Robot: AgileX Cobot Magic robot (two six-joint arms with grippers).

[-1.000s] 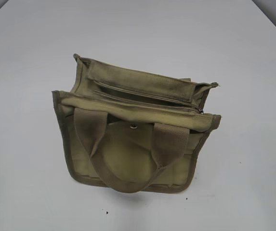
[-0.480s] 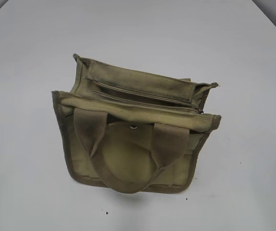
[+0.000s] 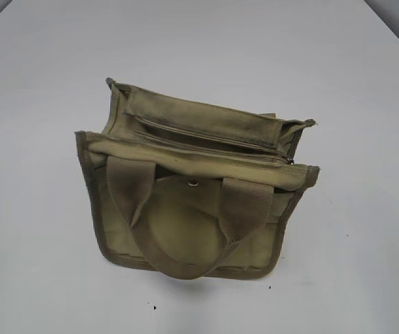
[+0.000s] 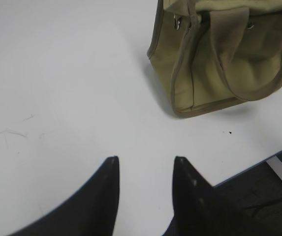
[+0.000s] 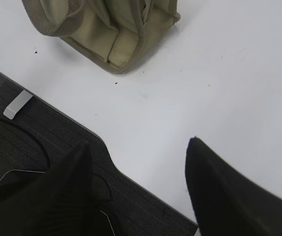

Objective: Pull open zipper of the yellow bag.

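The yellow bag stands in the middle of the white table, one webbing handle drooping toward the front over a rounded snap flap. Its zipper runs across the top, with a small silver pull tab at the right end. Neither gripper shows in the exterior view. In the left wrist view, my left gripper is open over bare table, with the bag off to its upper right. My right gripper is open wide near the table's front edge, well short of the bag.
The table's front edge borders dark floor below both wrists. A small silvery piece lies on that floor by the edge. A few black specks dot the table in front of the bag.
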